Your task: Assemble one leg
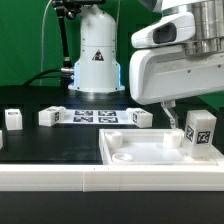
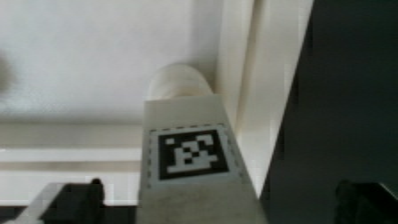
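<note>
A white leg [image 1: 200, 128] with a black-and-white tag stands on the wide white panel [image 1: 135, 152] near its corner at the exterior view's right. In the wrist view this leg [image 2: 187, 150] fills the middle, its rounded peg end pointing away from the camera. My gripper [image 2: 217, 205] is open, with a dark finger on either side of the leg and a gap showing between each finger and the leg. In the exterior view my gripper [image 1: 172, 115] hangs low over the panel beside the leg, mostly hidden by the arm's white body.
Three more legs lie on the black table [image 1: 13, 118], [image 1: 52, 116], [image 1: 140, 117]. The marker board [image 1: 95, 115] lies between them in front of the robot base [image 1: 97, 60]. The panel's raised rim [image 2: 270, 90] runs beside the leg.
</note>
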Tool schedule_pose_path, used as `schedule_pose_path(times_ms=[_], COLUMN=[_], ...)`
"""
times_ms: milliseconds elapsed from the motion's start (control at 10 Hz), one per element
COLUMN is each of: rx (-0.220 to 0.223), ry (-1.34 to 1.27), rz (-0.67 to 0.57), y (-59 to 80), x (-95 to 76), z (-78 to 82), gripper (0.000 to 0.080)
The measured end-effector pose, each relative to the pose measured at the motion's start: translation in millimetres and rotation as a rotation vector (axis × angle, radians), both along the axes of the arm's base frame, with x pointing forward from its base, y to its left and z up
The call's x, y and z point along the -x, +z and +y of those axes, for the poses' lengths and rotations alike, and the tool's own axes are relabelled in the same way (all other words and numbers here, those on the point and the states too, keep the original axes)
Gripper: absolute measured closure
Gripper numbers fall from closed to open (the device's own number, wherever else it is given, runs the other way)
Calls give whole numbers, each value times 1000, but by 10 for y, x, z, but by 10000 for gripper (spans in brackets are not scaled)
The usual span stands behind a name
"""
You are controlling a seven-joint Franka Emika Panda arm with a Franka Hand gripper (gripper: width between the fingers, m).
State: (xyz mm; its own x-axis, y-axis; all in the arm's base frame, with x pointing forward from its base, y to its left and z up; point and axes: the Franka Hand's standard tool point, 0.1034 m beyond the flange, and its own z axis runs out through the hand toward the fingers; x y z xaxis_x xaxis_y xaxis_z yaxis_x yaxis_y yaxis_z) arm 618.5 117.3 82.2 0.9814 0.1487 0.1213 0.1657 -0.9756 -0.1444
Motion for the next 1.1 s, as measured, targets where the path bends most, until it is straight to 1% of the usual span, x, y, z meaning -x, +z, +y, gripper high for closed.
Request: schedule_pose_path(times_ms=[200, 300, 400, 500, 900, 1100], rx=[2, 2, 2, 3, -3, -24], ry=[16, 17, 17, 16, -26, -189], rz=[2, 2, 2, 2, 9, 9], y=[-24, -24, -24, -27, -28, -28], x=[6, 7, 8, 8, 8, 2], z=[-38, -32, -32, -41, -42, -50], gripper=[151, 261, 395, 507, 507, 507])
